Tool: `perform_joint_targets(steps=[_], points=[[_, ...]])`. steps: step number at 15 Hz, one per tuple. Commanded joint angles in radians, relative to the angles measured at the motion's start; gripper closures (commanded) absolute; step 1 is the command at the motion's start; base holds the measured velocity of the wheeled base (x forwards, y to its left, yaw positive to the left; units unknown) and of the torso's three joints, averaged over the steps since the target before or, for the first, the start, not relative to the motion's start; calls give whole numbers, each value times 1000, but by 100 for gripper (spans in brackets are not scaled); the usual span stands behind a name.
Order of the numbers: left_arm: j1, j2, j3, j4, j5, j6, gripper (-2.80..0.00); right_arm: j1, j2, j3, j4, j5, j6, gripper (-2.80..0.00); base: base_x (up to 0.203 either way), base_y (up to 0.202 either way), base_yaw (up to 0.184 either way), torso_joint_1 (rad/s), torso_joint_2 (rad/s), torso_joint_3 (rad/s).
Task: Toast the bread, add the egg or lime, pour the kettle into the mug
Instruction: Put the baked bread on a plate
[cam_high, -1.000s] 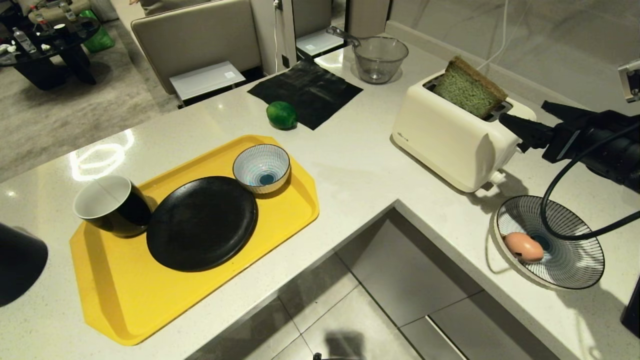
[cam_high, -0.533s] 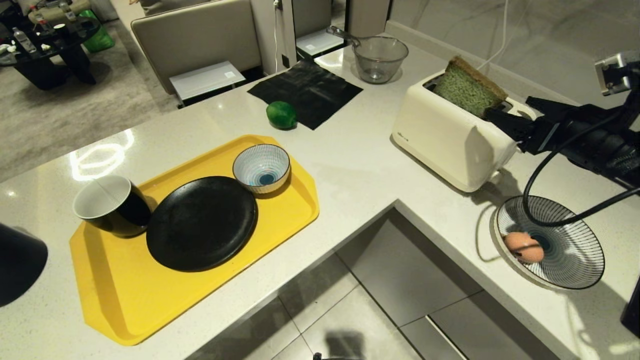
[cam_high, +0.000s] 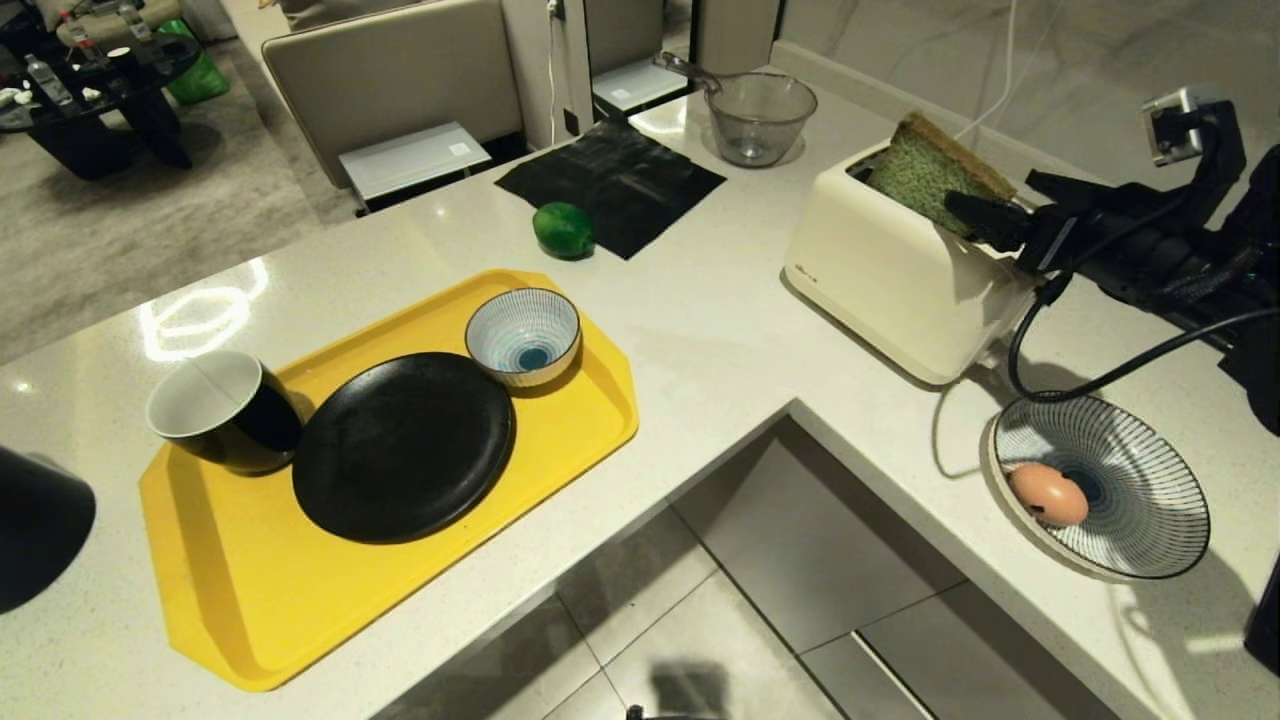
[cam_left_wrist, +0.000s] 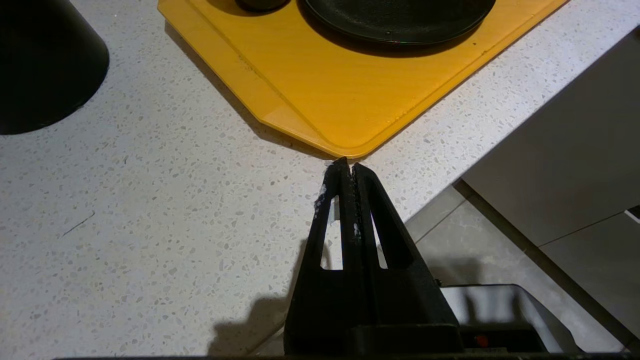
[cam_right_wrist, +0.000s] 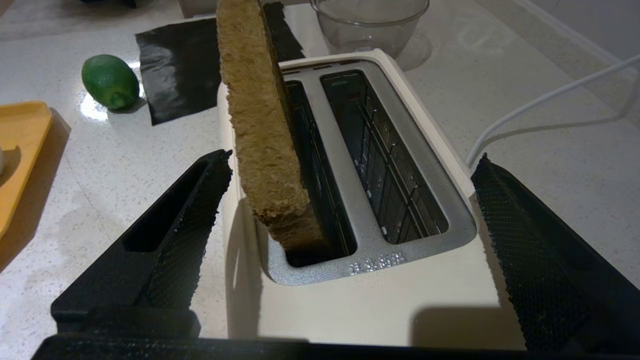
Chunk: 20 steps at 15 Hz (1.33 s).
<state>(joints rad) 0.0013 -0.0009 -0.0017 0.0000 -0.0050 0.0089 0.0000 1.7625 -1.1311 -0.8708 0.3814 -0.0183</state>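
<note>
Reaching: right gripper (cam_right_wrist: 350, 200) at toaster (cam_high: 900, 270), jaws spread wide, holding nothing.
Bread (cam_right_wrist: 260, 125): upright in 1 toaster slot.
Left gripper (cam_left_wrist: 347, 167): closed, empty.
Risk: finger clips bread edge, tipping the slice.

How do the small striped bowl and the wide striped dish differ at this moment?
The small striped bowl is deep and narrow; the wide striped dish is shallow and broad. The bowl stands on the yellow tray beside the black plate; the dish sits on the bare counter near the toaster. The bowl is empty; the dish holds the egg. Both share a blue-and-white radial stripe pattern.
</note>
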Motion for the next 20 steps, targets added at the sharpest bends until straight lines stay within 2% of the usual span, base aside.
perform_joint_targets(steps=[1,8,9,20], points=[[0,1,0,0,0,0,0,4,20,-22,5,5,0,-280,0,0,0,0,0,0],[0,1,0,-2,0,0,0,28,26,-72,19,2,1,-280,0,0,0,0,0,0],[0,1,0,-2,0,0,0,31,26,-71,23,-1,0,0,0,0,0,0,0,0],[0,1,0,-1,0,0,0,31,23,-38,23,-12,-18,0,0,0,0,0,0,0]])
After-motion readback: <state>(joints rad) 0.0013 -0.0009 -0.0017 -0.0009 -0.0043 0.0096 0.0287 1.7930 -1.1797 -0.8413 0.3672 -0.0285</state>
